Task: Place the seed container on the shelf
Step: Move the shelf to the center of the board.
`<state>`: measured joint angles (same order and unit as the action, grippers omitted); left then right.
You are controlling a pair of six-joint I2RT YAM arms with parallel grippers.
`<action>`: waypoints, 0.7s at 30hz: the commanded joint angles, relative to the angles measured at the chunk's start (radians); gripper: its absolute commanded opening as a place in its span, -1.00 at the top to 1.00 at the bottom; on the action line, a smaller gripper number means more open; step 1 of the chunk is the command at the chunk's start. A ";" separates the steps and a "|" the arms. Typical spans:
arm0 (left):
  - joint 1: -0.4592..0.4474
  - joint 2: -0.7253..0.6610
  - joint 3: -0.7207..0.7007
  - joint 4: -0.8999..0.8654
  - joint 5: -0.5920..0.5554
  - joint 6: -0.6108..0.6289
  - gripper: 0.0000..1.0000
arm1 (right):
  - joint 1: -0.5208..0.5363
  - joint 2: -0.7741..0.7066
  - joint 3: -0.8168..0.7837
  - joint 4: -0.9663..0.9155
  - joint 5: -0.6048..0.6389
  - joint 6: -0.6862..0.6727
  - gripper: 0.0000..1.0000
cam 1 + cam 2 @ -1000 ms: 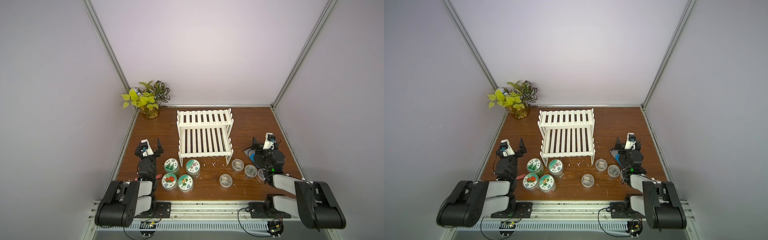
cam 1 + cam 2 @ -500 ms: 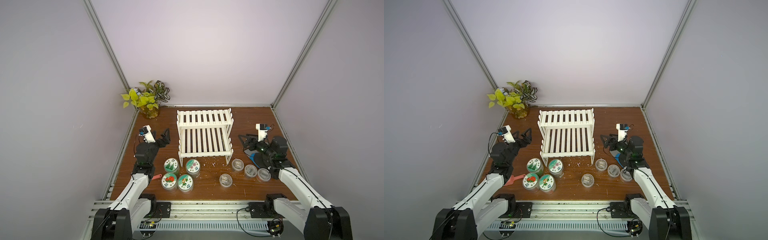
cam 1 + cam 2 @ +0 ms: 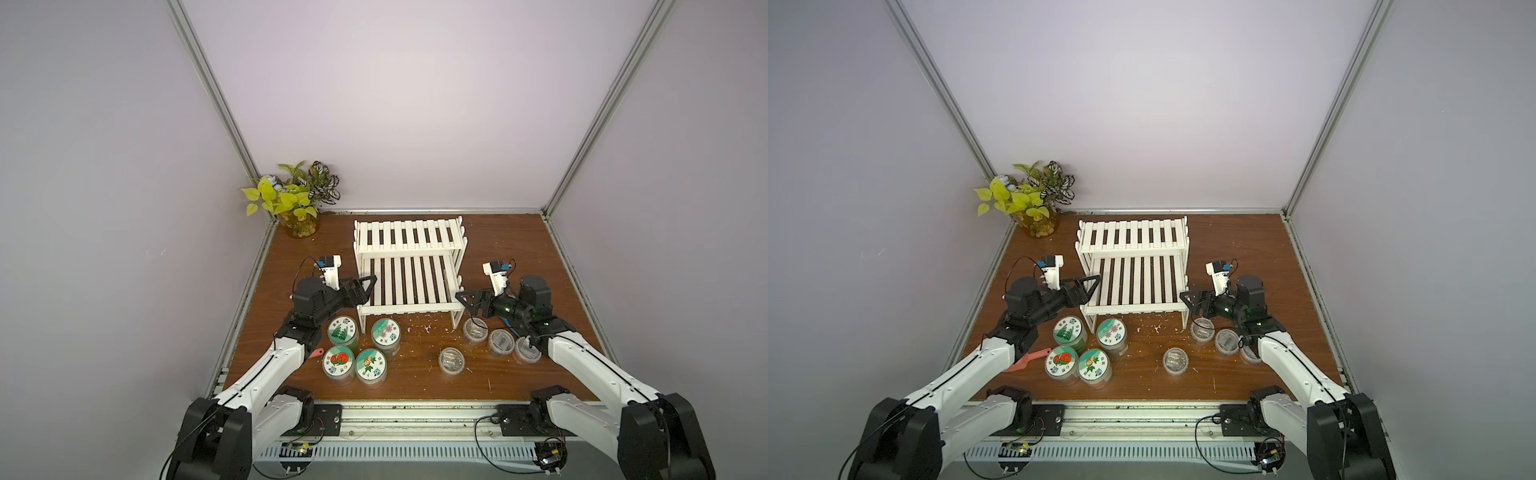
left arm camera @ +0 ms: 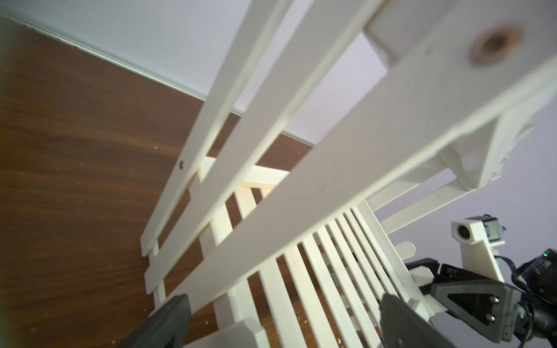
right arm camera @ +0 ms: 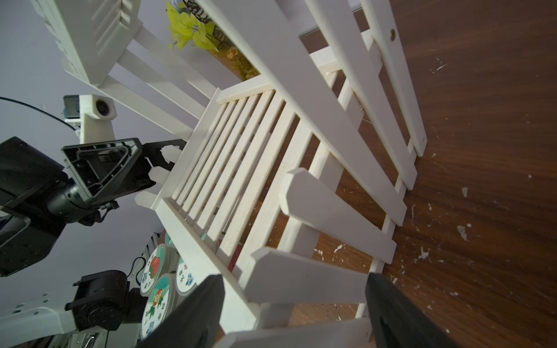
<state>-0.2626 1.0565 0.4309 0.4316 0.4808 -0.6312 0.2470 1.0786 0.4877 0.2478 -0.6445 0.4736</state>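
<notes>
The brown desk [image 3: 519, 249] carries the white shelf [image 3: 409, 308], both tiers bare. The left fingers [image 4: 168, 319] stand wide around the shelf's left side rail. The right fingers [image 5: 196, 316] straddle its right end, narrower; I cannot tell whether they pinch it. The seed container, likely one of four picture-lidded tubs [image 3: 385, 332], stands by the shelf's left front leg. A tug could skid the light shelf into the tubs or the clear dishes [image 3: 476, 329].

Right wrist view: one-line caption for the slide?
Right gripper straddling one end of the shelf, left gripper at the opposite end, containers beyond.
</notes>
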 commanded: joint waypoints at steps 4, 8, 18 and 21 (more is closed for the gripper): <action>-0.089 0.150 0.094 0.102 0.028 -0.023 -0.99 | 0.000 0.090 0.059 0.133 -0.026 0.060 -0.57; -0.109 0.253 0.142 0.196 0.034 -0.061 -0.99 | -0.011 0.146 0.090 0.162 0.009 0.077 -0.54; -0.141 0.404 0.241 0.157 -0.018 -0.069 -0.99 | -0.085 0.193 0.135 0.129 0.046 0.070 -0.55; -0.141 0.362 0.243 0.041 -0.085 -0.021 -0.99 | -0.089 0.175 0.134 0.071 0.058 0.036 -0.58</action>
<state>-0.3874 1.4513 0.6655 0.5842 0.4488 -0.6983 0.1574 1.2724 0.5835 0.3386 -0.5629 0.5365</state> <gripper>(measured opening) 0.995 0.789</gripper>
